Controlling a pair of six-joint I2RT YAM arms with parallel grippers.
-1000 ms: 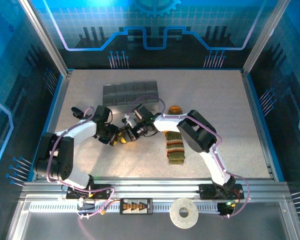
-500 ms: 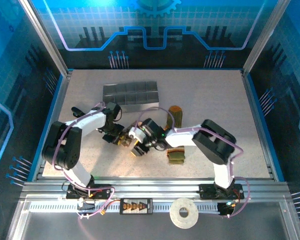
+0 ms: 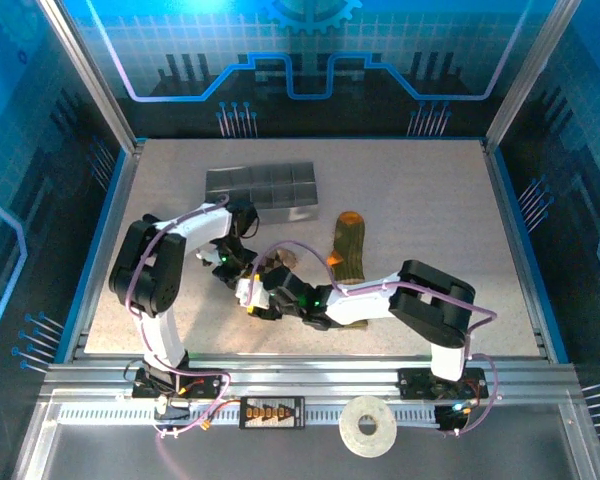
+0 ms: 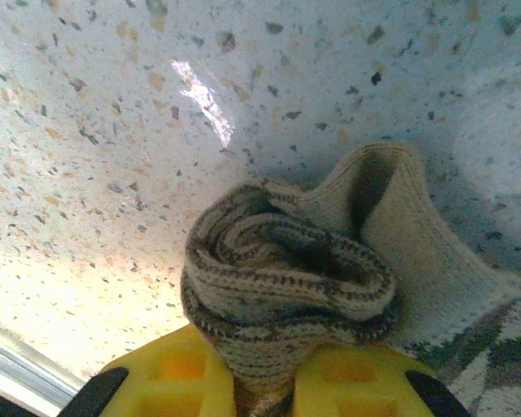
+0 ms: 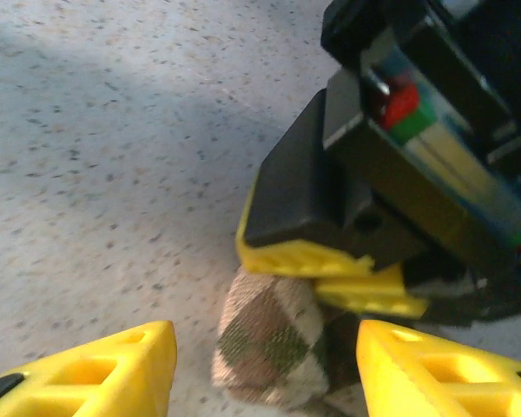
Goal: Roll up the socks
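While the speckled table (image 3: 430, 200) carries everything, the grey divided tray (image 3: 260, 188) sits back left and is not part of the job. Olive green sock (image 3: 347, 250) with an orange end lies flat and unrolled right of centre, well apart from both grippers. Beige argyle sock (image 4: 286, 278) is centre-left, in front of the tray. One end is wound into a tight coil, and a loose flap trails off beside it.

Left gripper (image 4: 265, 382) is clamped on that coil, yellow fingers pinching it from below in the left wrist view. Right gripper (image 5: 269, 369) has its jaws spread, one either side of the roll and not touching it, with the left gripper's body just beyond.

Judgement: the step in hand is finishing the beige roll. That puts the task around halfway at best, green sock not started.

To do it well:
- Left needs a firm pinch so the coil doesn't spring loose.
- Right should come in low on the loose flap, not the coil.
- Right should close only once fabric sits between its fingers.
- Grippers are crowded together, so small moves, and mind a knock.
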